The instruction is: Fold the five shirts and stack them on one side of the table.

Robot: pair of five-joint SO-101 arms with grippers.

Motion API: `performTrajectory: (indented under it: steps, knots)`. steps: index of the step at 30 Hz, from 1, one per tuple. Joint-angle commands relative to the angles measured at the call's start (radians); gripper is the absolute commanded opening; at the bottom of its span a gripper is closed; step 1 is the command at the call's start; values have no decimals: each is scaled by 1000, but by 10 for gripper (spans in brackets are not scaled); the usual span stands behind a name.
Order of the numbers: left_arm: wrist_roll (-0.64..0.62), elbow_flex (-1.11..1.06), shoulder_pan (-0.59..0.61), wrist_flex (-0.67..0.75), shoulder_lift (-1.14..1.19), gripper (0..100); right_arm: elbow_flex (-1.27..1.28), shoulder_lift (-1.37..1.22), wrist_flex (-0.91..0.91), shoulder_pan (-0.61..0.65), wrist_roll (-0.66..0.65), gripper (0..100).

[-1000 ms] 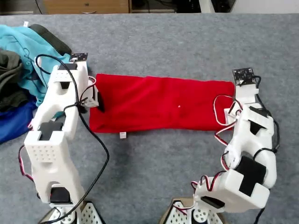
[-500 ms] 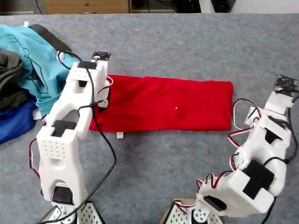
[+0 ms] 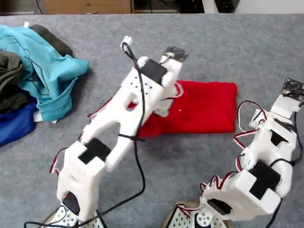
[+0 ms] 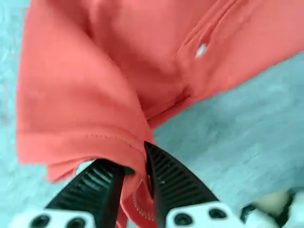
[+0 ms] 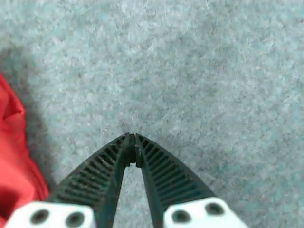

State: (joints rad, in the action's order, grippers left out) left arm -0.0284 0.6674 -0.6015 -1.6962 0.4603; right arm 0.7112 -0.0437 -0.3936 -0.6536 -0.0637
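Stretching wide — grey felt table (image 3: 204, 47), cabinet (image 3: 90, 5) behind

A table (image 3: 213, 47) covered in grey felt-like fabric is seen. A folded red shirt (image 3: 209, 107) is spread across its middle. A heap of a teal shirt (image 3: 42, 66), a dark grey-green garment (image 3: 9, 76) and a blue shirt (image 3: 14, 121) is piled at its left edge.

No readable text, no labels, numbers, signs
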Motion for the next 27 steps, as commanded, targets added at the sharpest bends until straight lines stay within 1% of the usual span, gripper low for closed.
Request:
performTrajectory:
  steps: [1, 4, 9, 16, 20, 24, 27]
  knots:
    - [-83, 170, -28, 68, 51, 19, -67, 5, -5, -4, 5, 2]
    - [-117, 295, -38, 130, 140, 19, -67, 5, -5, -4, 5, 2]
    - [-121, 488, -87, 218, 289, 19, -67, 5, -6, 18, 3, 2]
    - [-123, 690, -175, 287, 466, 19, -67, 4, -6, 25, -29, 2]
    - [-123, 764, -213, 370, 526, 19, -68, 4, -6, 33, -31, 2]
    - [-123, 783, -199, 454, 545, 19, -68, 4, -6, 33, -26, 2]
    - [-124, 786, -206, 470, 545, 19, -70, 4, -6, 27, -25, 2]
